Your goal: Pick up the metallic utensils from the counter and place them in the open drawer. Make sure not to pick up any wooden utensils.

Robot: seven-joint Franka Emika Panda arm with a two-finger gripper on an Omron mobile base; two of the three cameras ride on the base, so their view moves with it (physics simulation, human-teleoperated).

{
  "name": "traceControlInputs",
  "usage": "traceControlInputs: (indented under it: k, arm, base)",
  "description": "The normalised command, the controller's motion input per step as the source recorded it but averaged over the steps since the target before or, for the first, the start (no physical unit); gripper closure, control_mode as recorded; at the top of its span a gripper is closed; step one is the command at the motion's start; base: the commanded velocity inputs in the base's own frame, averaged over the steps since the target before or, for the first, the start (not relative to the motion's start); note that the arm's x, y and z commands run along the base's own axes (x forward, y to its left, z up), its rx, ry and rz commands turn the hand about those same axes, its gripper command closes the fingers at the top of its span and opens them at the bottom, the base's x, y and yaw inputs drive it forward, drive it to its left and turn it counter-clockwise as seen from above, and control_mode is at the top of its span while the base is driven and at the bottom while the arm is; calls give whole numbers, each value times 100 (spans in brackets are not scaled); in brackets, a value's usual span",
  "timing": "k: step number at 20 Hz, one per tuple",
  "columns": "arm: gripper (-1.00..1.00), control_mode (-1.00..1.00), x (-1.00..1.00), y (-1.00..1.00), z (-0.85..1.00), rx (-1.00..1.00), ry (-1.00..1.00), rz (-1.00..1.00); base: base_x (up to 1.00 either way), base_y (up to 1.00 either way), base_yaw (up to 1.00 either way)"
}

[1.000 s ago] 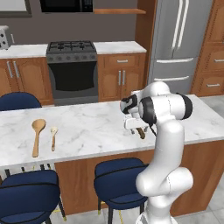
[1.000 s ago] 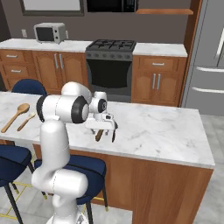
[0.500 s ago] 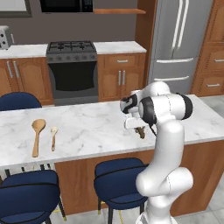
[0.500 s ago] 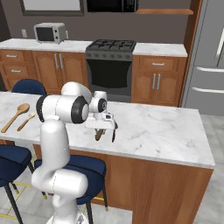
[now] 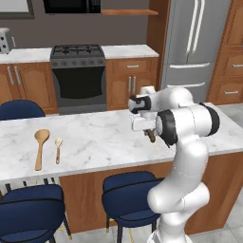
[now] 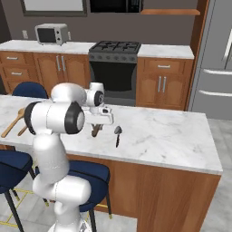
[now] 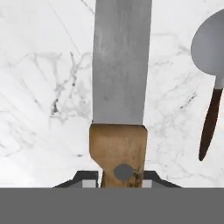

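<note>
My gripper [image 7: 120,180] is shut on the brown handle of a flat grey metal utensil [image 7: 119,65], whose blade is raised above the white marble counter [image 7: 39,87]. From the base views the gripper [image 5: 143,127] [image 6: 98,122] hangs low over the counter [image 5: 95,142] [image 6: 172,136], with the brown handle [image 5: 151,136] [image 6: 95,132] below it. Right beside it lies a metal spoon [image 7: 211,83] [image 6: 117,135] with a grey bowl and a dark handle. Two wooden spoons, large [image 5: 40,147] [image 6: 12,123] and small [image 5: 58,148], lie far to the left. The drawer is out of view.
Blue stools [image 5: 129,192] [image 5: 28,211] stand at the counter's near side, under its edge. Behind the counter are a black stove [image 5: 78,71], wooden cabinets [image 6: 163,84] and a steel fridge [image 5: 194,42].
The jaws have closed from wide open onto the utensil's brown handle. The arm has raised the utensil, and the spoons lie as before.
</note>
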Motion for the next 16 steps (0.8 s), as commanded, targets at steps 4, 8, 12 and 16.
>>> traceControlInputs:
  k: [4, 8, 12, 16]
  arm:
    - [100, -100, -59, 34, 100, 0, -8, 0]
    - [100, -100, -93, 41, 91, 0, -9, 0]
    - [100, -100, -100, 28, 88, 0, -3, 0]
    - [100, -100, -100, 20, 81, 0, -2, 0]
  base:
    - [0, 0, 0]
    - [0, 0, 0]
    - [0, 0, 0]
    - [0, 0, 0]
